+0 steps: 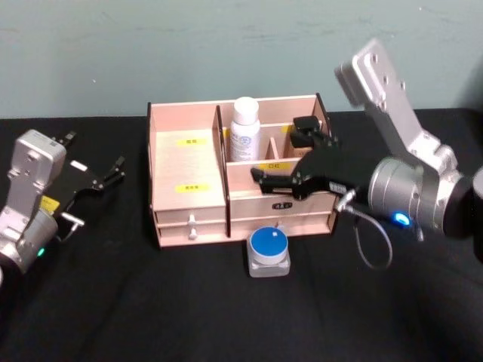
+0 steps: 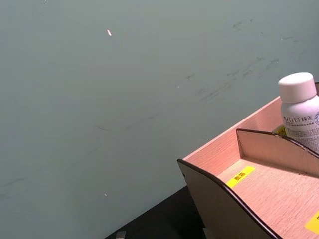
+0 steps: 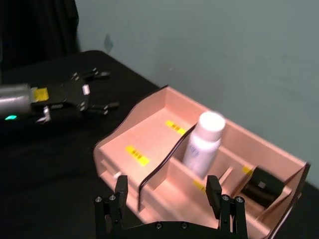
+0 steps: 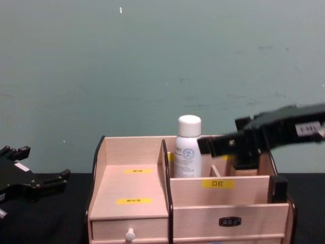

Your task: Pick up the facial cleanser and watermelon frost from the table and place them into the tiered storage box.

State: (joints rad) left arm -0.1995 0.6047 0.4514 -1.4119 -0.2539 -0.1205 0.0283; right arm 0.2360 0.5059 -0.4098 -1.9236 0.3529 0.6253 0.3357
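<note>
Facial cleanser [image 1: 244, 130] stands in tiered storage box [image 1: 189, 162], so we call it placed. Right hand [image 1: 276, 151] hangs released over box, free for watermelon frost [image 1: 269, 251] at 6 o'clock; left hand [image 1: 94, 154] open, parked at 9.

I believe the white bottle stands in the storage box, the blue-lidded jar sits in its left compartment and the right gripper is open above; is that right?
No: the head view shows the blue-lidded jar on the table in front of the tiered storage box. The white bottle does stand in the box, the right gripper open above it; the left gripper rests at the left.
</note>
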